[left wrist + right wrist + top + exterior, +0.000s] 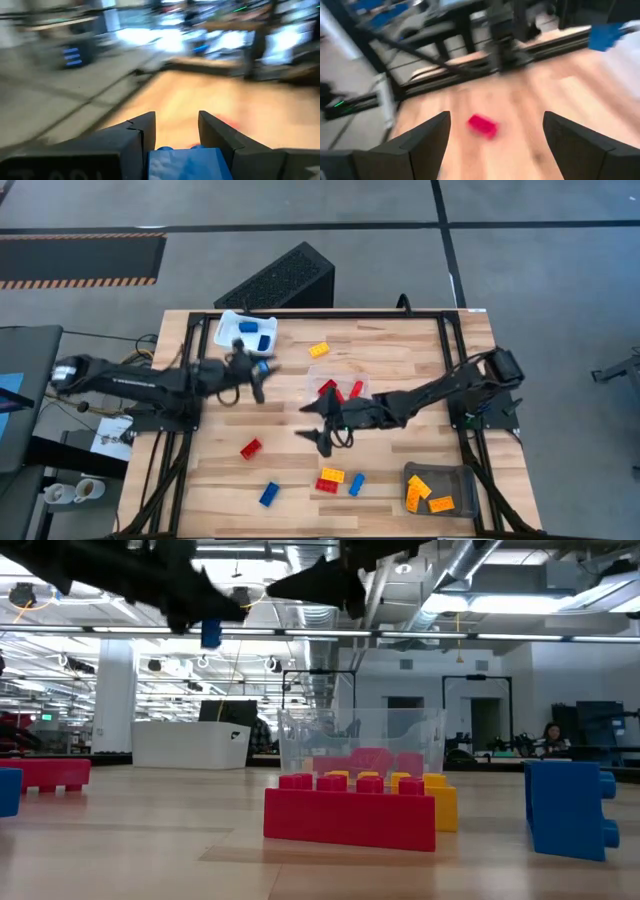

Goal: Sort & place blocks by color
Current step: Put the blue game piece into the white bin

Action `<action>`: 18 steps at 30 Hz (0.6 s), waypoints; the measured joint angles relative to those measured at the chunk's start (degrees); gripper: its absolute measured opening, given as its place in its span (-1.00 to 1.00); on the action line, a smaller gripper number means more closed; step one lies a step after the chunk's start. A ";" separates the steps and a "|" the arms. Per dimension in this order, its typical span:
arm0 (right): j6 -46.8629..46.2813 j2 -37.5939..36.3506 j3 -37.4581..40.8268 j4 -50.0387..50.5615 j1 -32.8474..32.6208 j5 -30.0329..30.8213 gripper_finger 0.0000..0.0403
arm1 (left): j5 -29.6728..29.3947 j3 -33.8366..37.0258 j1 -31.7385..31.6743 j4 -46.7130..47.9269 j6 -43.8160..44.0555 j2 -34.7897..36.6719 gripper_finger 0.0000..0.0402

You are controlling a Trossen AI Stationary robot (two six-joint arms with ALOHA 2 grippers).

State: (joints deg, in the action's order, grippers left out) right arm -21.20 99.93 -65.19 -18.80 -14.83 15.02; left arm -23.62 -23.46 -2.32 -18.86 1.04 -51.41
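A small blue block (262,367), hard studded plastic, is pinched between the dark fingers of the left hand (259,370), lifted off the counter just beside the white tray (228,328) at the far left corner; the left wrist view shows its blue top (186,162) wedged between the two fingers. Two more blue blocks (255,334) lie in that white tray. The clear tray (360,383) near the middle holds red blocks (328,389), and the grey tray (462,480) at the near right corner holds orange blocks (426,494).

Loose on the counter: a yellow block (319,350) at the far side, a red block (251,448) on the near left, a blue block on the near edge (269,495), and a near cluster of red, yellow and blue pieces (339,479), seen close and chunky in the low view (350,813).

The right hand (321,423) hangs over the middle of the counter, its fingers spread wide and empty, just beside the clear tray; its wrist view shows the lone red block (483,125) on the wood ahead of it.

The counter (400,350) is pale wooden planks in a black frame, standing on a grey concrete floor (540,260). Beyond it lies a large open room with ceiling pipes and lights.
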 joint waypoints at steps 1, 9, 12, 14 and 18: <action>0.07 -0.53 0.00 0.44 -0.22 1.72 0.66 | -0.13 0.00 -2.93 2.14 -0.59 0.91 -0.49; 1.33 -0.34 -0.02 0.11 -0.93 4.69 0.58 | 14.74 0.00 -26.72 7.89 0.35 -1.22 -0.49; 1.09 0.27 0.09 0.80 -0.81 4.89 0.57 | 20.81 -0.01 -33.50 5.91 0.26 -3.79 -0.49; 1.15 0.95 -0.07 0.27 -0.79 4.88 0.57 | 23.96 0.00 -37.12 4.73 0.26 -5.66 -0.49; 1.10 2.11 -0.02 0.00 -0.70 4.83 0.57 | 28.89 -0.04 -41.82 1.90 1.00 -9.86 -0.49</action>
State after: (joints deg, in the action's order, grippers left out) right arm -20.10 102.04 -65.21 -18.80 -15.53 19.84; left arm 5.27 -23.51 -44.14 -16.96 2.04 -61.26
